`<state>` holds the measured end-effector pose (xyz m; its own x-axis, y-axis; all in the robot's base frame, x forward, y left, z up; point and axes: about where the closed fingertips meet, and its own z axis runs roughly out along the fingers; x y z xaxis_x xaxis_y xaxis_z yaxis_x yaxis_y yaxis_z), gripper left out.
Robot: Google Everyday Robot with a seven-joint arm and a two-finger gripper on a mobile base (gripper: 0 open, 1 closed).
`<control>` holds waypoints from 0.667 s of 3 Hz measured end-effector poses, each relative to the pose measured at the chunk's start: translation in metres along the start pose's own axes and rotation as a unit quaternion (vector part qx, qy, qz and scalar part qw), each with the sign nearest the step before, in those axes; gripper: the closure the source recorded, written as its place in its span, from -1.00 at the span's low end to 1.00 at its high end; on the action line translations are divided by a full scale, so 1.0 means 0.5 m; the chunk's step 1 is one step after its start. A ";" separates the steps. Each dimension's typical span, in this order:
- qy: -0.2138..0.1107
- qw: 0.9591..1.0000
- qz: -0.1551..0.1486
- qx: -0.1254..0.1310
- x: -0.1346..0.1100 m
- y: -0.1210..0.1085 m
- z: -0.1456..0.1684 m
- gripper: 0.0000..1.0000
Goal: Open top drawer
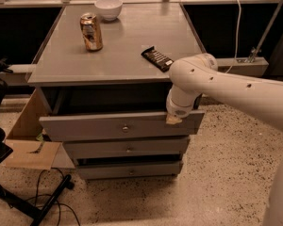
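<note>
The top drawer point(99, 127) is the widest grey front under the table top, with a small round metal knob point(125, 127) at its centre. It stands pulled out, with a dark gap behind its upper edge. My gripper point(173, 119) hangs from the white arm at the drawer front's upper right edge, right against it. Most of the gripper is hidden behind the white wrist.
Two narrower grey drawers point(127, 149) sit below the top one. On the grey table top point(132, 46) stand a can point(91, 31), a white bowl point(108, 7) and a dark snack bar point(157, 58). A cardboard box point(26, 140) and a black chair base point(19, 201) are at the left.
</note>
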<state>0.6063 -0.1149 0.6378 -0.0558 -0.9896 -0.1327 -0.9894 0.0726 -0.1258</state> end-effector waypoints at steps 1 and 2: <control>0.000 1.000 0.000 0.000 0.000 -0.001 -0.003 1.00; 0.005 1.000 0.004 -0.005 0.012 0.010 -0.009 1.00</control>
<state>0.6002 -0.1209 0.6406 -0.0643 -0.9901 -0.1246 -0.9901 0.0789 -0.1160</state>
